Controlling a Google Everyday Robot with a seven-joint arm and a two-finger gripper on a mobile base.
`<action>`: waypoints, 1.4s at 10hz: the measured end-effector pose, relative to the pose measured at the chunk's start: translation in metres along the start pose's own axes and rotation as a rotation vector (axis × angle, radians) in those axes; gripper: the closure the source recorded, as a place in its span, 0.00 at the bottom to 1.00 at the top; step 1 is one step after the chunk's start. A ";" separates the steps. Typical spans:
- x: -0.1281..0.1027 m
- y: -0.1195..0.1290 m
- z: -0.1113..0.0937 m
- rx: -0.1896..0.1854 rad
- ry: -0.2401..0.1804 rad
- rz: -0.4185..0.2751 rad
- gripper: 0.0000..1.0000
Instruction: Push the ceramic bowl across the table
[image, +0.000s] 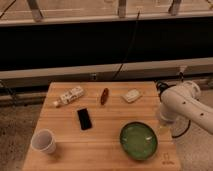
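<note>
The ceramic bowl (138, 140), wide, shallow and glossy green inside, sits on the wooden table (107, 145) near its front right corner. The white arm (186, 102) reaches in from the right. Its gripper (163, 120) hangs at the table's right edge, just right of and behind the bowl, apart from it. The arm's own body hides most of the gripper.
A white paper cup (44, 141) stands front left. A black phone (84, 118) lies mid-table. A white bottle (69, 96), a red-brown item (104, 96) and a white packet (132, 95) lie along the back. A dark wall with cables stands behind.
</note>
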 end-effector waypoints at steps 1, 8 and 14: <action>-0.001 0.000 0.000 0.000 -0.001 0.003 0.51; 0.007 0.007 0.019 -0.038 -0.010 0.059 0.99; 0.008 0.007 0.039 -0.071 -0.024 0.091 0.99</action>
